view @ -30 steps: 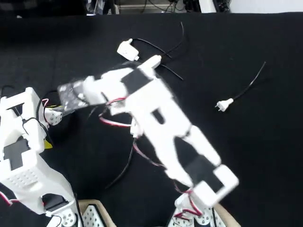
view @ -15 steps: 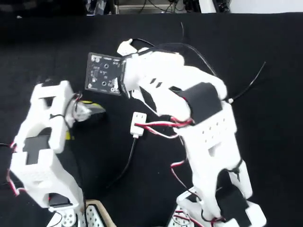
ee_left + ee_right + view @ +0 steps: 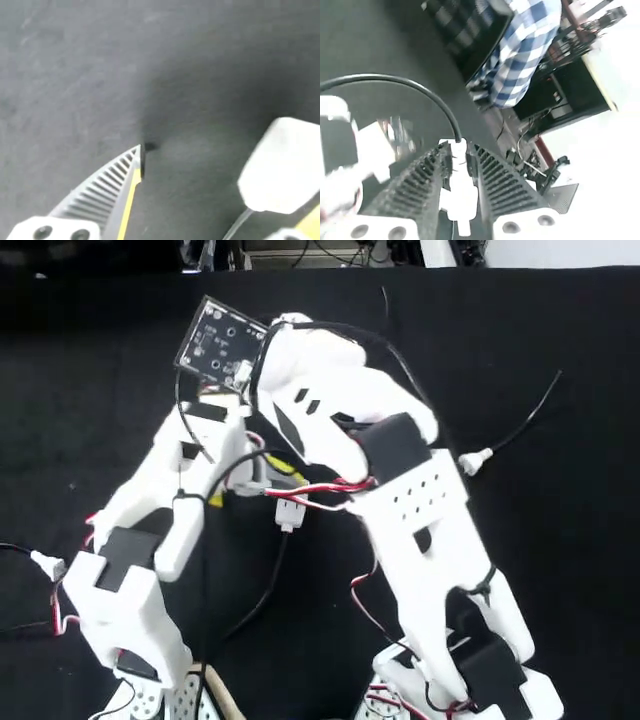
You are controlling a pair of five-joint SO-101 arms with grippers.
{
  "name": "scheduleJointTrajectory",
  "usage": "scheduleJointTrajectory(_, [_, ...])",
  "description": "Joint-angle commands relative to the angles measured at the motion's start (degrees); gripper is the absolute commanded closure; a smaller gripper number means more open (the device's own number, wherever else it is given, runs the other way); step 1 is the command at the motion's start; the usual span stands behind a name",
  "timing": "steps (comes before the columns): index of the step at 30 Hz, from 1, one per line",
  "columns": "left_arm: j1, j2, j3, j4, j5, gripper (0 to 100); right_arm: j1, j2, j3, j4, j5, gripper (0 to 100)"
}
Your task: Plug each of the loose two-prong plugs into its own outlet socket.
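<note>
We see no plug seated yet: right gripper (image 3: pixel 458 148) clenched on one plug (image 3: pixel 457 196) held aloft, left gripper (image 3: pixel 268 475) spread open beside the outlet socket (image 3: pixel 290 508), a second plug (image 3: pixel 474 461) lying loose, well apart on the table (image 3: pixel 560 570)

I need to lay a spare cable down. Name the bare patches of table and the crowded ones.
Bare: the table's near right corner, bordered by the loose plug and the right arm; also the far left, beyond the left arm. Crowded: the middle, where both arms bend over the outlet socket.
</note>
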State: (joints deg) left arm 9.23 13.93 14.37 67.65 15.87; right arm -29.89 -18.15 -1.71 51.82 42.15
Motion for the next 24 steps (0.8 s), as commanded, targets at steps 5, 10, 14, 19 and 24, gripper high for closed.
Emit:
scheduleJointTrajectory(5, [6.4, -2.5, -1.7, -9.5, -7.2, 47, 0.4, -2.9, 9.9, -14.8, -12.7, 98.6])
scheduleJointTrajectory(10, [4.8, -2.5, -0.7, -13.7, -7.5, 47, 1.4, -9.5, 19.3, -23.7, -24.1, 98.6])
scheduleJointTrajectory(14, [4.8, -2.5, 1.3, -18.0, -7.5, 47, 1.5, -16.0, 29.1, -33.1, -29.5, 98.6])
scheduleJointTrajectory(19, [5.7, -2.7, 5.8, -28.0, -12.8, 48, 3.1, -24.2, 40.1, -40.0, -32.7, 98.6])
scheduleJointTrajectory(24, [8.6, -5.8, 13.5, -47.6, -20.0, 48, 6.7, -37.9, 41.2, -34.5, -32.3, 98.6])
